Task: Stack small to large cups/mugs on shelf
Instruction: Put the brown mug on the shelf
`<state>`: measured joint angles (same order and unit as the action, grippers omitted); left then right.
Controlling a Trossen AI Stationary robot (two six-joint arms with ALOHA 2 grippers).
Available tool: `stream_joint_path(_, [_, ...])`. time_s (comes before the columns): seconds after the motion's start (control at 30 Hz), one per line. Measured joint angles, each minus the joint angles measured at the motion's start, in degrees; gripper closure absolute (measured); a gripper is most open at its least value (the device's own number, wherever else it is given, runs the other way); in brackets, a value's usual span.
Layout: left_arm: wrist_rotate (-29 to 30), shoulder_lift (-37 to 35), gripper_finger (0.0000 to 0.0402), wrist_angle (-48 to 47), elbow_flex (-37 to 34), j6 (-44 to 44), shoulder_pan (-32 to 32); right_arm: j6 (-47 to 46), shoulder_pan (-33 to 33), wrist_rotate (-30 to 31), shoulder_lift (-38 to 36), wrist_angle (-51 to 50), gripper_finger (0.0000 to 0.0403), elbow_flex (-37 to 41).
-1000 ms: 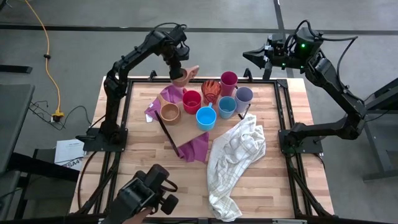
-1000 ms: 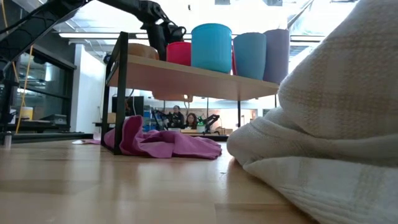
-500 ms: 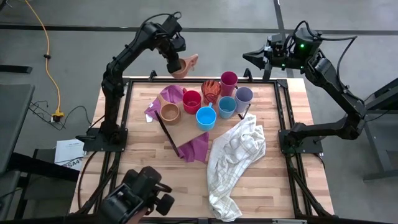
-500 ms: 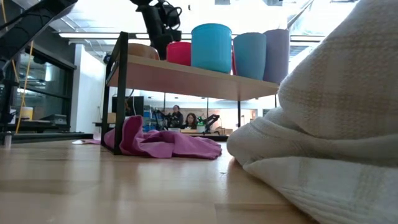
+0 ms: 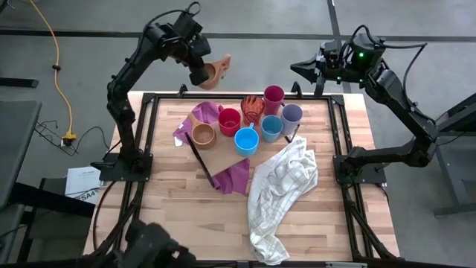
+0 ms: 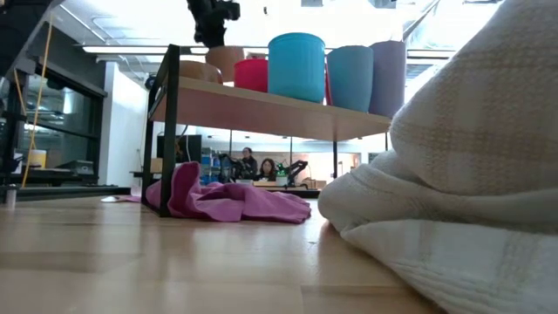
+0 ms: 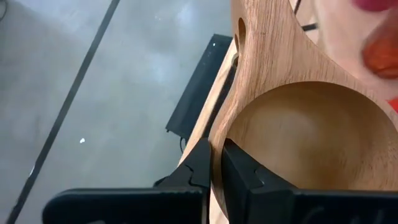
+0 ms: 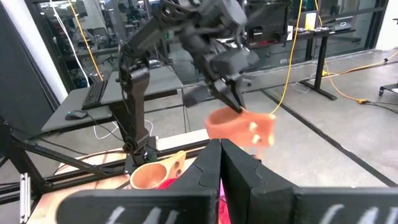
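Note:
My left gripper is shut on a tan handled cup, held high over the table's far edge. It also shows in the right wrist view and in the low view. The light-wood shelf carries another tan cup, a red cup, two blue cups, a lavender tumbler, a magenta tumbler and an orange-red mug. My right gripper is shut and empty beyond the far right corner. My left gripper holds the tan cup by its rim wall, beside the handle's root. One finger is inside the bowl and the other outside. The fingers come from above, slanting down. The cup is lifted clear, hanging tilted below them, handle pointing away.
A purple cloth lies under and beside the shelf. A white checked towel is heaped on the table's right half and fills the low view's right. A black frame rims the table. People show far behind.
My left gripper has risen with the tan cup from behind the shelf and gone toward the table's far edge, a little to the left. The cup stays in the hold, lifted clear.

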<state>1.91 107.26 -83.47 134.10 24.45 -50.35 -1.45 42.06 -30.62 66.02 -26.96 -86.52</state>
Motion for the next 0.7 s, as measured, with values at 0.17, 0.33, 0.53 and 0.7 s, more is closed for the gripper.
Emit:
stream_joint_path(0.17, [0.18, -3.58, 0.0398, -2.69, 0.0, -3.1, 3.3, 0.36, 0.0, 0.01, 0.0, -1.02, 0.0403, 0.0])
stream_joint_path(0.33, [0.35, -7.43, 0.0398, -5.52, 0.0, -7.36, 7.21, 1.75, 0.0, -0.03, 0.0, -2.94, 0.0403, 0.0])
stream_joint_path(0.53, [3.29, -11.98, 0.0398, -6.59, 0.0, -12.71, 12.45, 1.71, 0.0, -0.03, 0.0, -4.09, 0.0403, 0.0])
stream_joint_path(0.7, [3.1, -15.46, 0.0397, -6.61, 0.0, -17.11, 16.78, 0.1, 0.0, -0.03, 0.0, -3.49, 0.0403, 0.0])
